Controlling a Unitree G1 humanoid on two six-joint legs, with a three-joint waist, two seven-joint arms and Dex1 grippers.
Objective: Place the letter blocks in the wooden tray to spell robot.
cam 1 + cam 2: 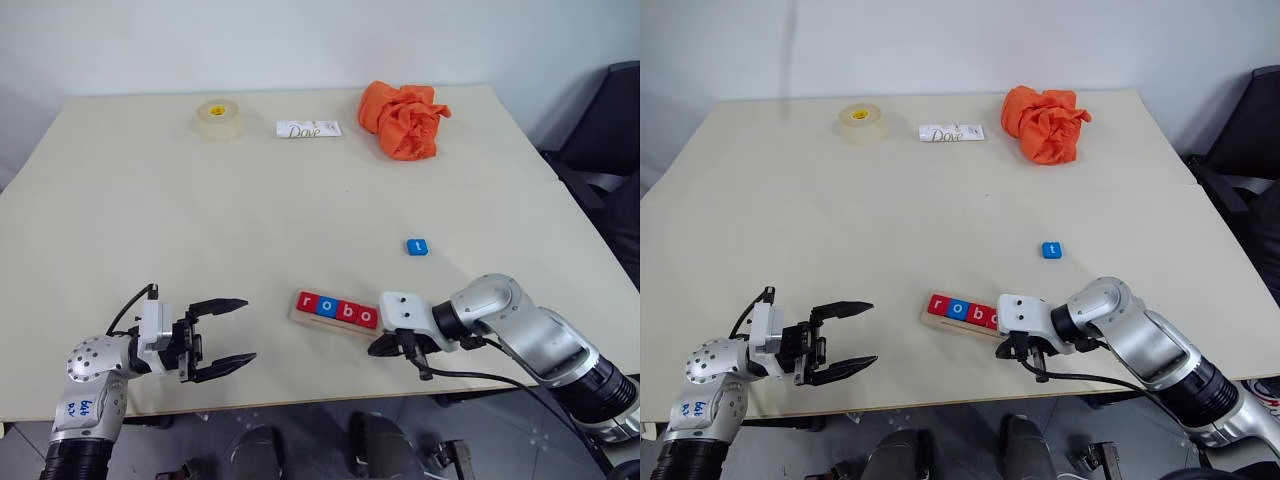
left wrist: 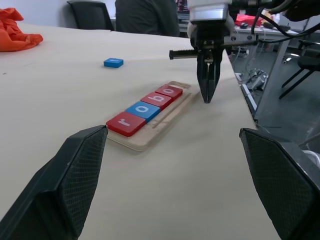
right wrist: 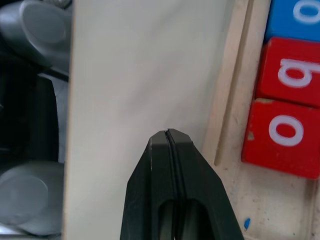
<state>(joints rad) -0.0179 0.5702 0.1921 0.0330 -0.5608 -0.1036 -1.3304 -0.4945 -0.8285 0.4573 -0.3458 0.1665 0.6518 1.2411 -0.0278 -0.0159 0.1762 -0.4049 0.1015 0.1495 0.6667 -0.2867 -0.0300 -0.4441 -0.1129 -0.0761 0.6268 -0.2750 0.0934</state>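
Note:
The wooden tray [image 1: 303, 317] lies near the table's front edge. In its groove lie a red r [image 1: 308, 302], a blue o [image 1: 327, 307], a red b [image 1: 348, 312] and a red o [image 1: 367, 318], side by side. A blue t block [image 1: 417, 246] lies apart on the table, farther back and to the right. My right gripper [image 1: 372, 350] is shut and empty, its tip pointing down just off the tray's right end, beside the red o [image 3: 281, 137]. To the left of the tray my left gripper [image 1: 248, 330] stands open and empty, pointing at it.
At the back of the table [image 1: 150, 220] are a roll of tape [image 1: 218, 118], a white Dove packet [image 1: 308, 129] and a crumpled orange cloth [image 1: 403, 118]. A black chair [image 1: 612, 130] stands off the table's right side. The front edge runs just below both grippers.

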